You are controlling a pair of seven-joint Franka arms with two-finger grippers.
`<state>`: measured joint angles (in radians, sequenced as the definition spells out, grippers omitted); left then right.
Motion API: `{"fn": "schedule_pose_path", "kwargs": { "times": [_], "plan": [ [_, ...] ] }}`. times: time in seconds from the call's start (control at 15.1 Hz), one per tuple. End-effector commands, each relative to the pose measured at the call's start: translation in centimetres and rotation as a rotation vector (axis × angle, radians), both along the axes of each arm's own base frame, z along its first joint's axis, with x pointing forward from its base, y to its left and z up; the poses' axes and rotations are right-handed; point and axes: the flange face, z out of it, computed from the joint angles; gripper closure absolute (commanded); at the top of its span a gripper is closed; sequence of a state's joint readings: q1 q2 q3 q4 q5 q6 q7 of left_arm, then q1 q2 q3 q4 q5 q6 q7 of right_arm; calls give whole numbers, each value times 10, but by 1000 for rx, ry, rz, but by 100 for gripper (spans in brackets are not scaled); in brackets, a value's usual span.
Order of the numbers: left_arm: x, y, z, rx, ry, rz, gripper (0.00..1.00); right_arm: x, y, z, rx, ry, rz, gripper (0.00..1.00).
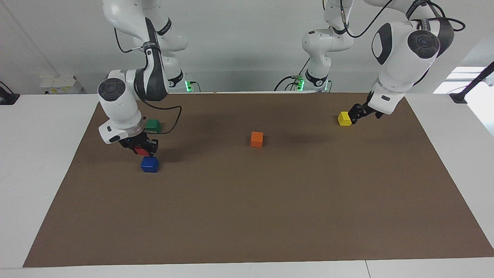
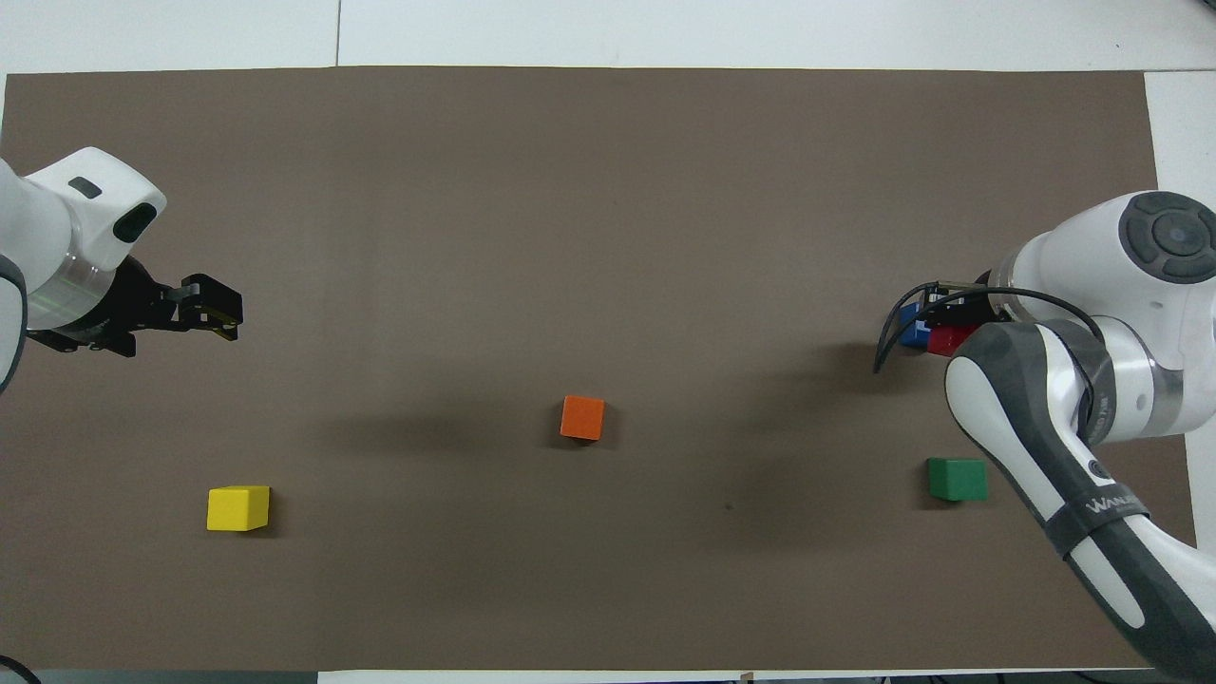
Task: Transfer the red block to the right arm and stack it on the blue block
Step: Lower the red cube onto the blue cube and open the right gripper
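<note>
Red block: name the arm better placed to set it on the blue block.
Right. Its tool holds the red block just above the blue block; the left tool waits high above the mat.

Brown mat (image 1: 247,216): matt, paper-like sheet. Surface (image 1: 42,154) beneath: smooth white, faint sheen. Blue block (image 1: 149,164), orange block (image 1: 256,139), yellow block (image 1: 344,118), green block (image 1: 153,124): smooth painted finish. Arm shells (image 1: 115,104): glossy white plastic.

Our right gripper (image 1: 143,148) clamps the small glossy red cube (image 1: 139,150) just above the deep-blue cube (image 1: 149,164), at its eleven o'clock.
</note>
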<state>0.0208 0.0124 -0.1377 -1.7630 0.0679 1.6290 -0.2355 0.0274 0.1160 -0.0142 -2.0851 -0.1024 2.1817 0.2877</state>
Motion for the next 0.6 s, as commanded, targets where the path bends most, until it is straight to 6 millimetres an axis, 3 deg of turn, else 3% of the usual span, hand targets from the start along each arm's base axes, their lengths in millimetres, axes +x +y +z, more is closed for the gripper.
{"fn": "schedule_pose_path", "kwargs": {
  "times": [0.0,0.46,0.53],
  "plan": [
    [-8,4,1,-27,-19,-12,0,3,-4,-7,-12,-37,-34,100],
    [11,9,3,-73,-99,-53,0,14,-1,-30,-7,-74,-45,100],
    [14,6,13,-113,-108,-40,0,14,-1,-30,-6,-78,-43,100]
  ]
}}
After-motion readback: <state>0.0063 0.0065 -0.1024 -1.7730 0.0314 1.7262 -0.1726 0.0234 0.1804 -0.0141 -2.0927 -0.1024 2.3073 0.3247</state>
